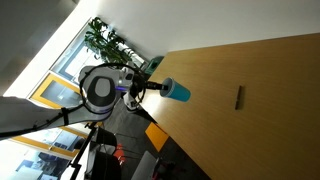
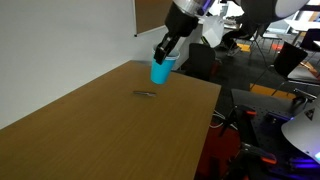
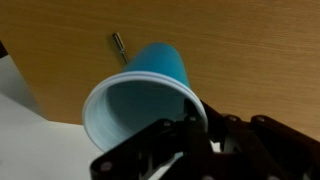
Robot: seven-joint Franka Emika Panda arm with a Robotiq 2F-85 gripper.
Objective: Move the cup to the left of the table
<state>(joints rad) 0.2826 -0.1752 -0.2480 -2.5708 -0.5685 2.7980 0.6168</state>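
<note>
Two fingers point(image 3: 170, 150) of the Robotiq gripper point(image 3: 203, 135) are pinching the rim of the light-blue cup point(image 3: 150, 95). One seems to be sitting inside the mouth and the other outside the wall, so the jaws are standing narrow with only that thin wall between them. The cup is hanging tilted from this grip, its whitish mouth facing the wrist camera. In an exterior view the light-blue cup point(image 2: 160, 71) is appearing to float clear of the wooden table point(image 2: 100, 130), just inside the far edge and near a corner. A thin dark stick-like object point(image 2: 145, 94) is lying on the tabletop nearby, further in from that edge.

Several things are looking risky. A rim pinch on such a light wall is giving little hold, so a quick swing could be letting the cup rotate or slip free. This close to the edge, a dropped cup may be rolling off onto the floor. Squeezing harder could be buckling the wall. Setting the tilted cup down without levelling it, or on top of the stick, would likely be tipping it over.
</note>
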